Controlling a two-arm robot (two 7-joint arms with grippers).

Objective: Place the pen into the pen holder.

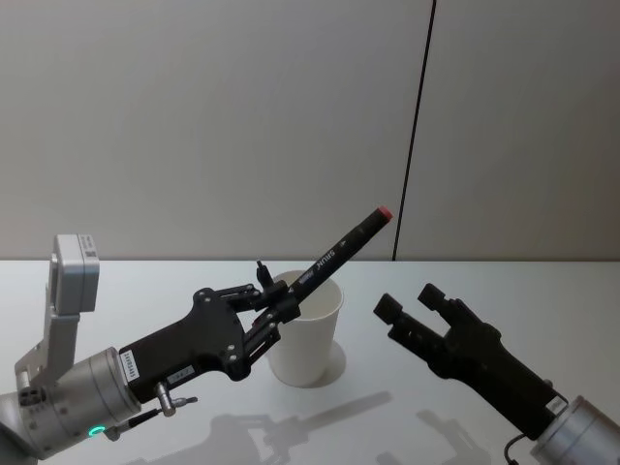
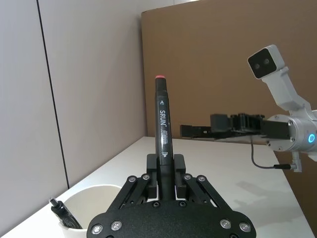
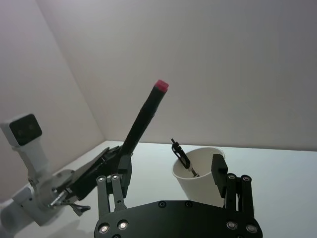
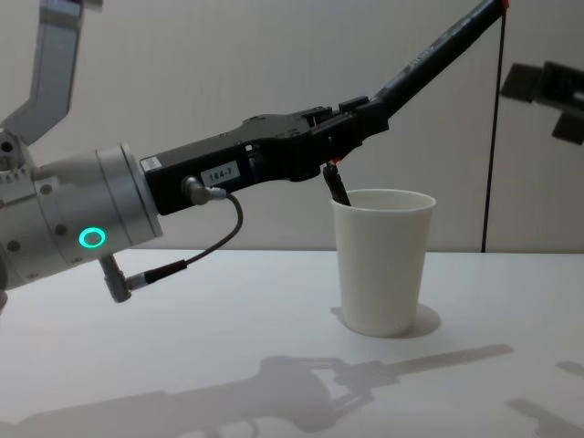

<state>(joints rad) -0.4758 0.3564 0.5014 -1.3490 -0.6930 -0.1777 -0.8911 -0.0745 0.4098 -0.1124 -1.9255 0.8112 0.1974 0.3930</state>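
A white table (image 1: pixel 542 281) lay before me, meeting a plain pale wall (image 1: pixel 213 116) that was split by a thin dark vertical seam (image 1: pixel 415 126). A brown cardboard panel (image 2: pixel 223 59) stood upright past the table's edge. A spare black pen (image 2: pixel 63 214) leaned tilted, its lower part hidden.

Pen (image 4: pixel 429 59) tip cut by chest view top edge; 2nd pen (image 4: pixel 336 185) mostly hidden inside pen holder (image 4: pixel 383 265).
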